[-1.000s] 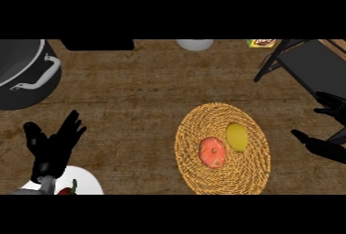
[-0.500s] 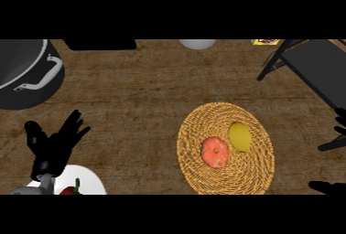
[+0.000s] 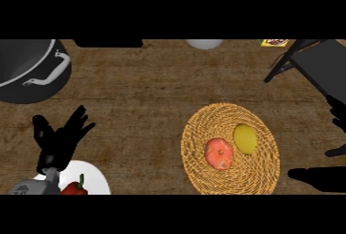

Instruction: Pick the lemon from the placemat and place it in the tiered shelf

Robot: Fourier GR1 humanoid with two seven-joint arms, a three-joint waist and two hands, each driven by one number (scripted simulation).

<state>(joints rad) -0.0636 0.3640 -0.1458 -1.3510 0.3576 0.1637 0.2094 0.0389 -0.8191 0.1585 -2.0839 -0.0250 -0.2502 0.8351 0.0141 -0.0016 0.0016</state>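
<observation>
The lemon (image 3: 245,138) lay on the woven placemat (image 3: 230,116), just beside a peach (image 3: 219,153). The left hand (image 3: 59,138) rested open, fingers up, near a white plate (image 3: 96,179). The right hand (image 3: 336,132) showed only partly; its fingers could not be made out.

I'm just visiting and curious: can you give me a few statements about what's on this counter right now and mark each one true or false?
1. The lemon lies on the woven placemat. True.
2. The right hand is holding the lemon. False: it shows at the right edge, apart from the lemon.
3. A peach-coloured fruit sits beside the lemon. True.
4. The dark pot stands on the placemat. False: it stands on the counter at far left.
5. The left hand is open near a white plate. True.
</observation>
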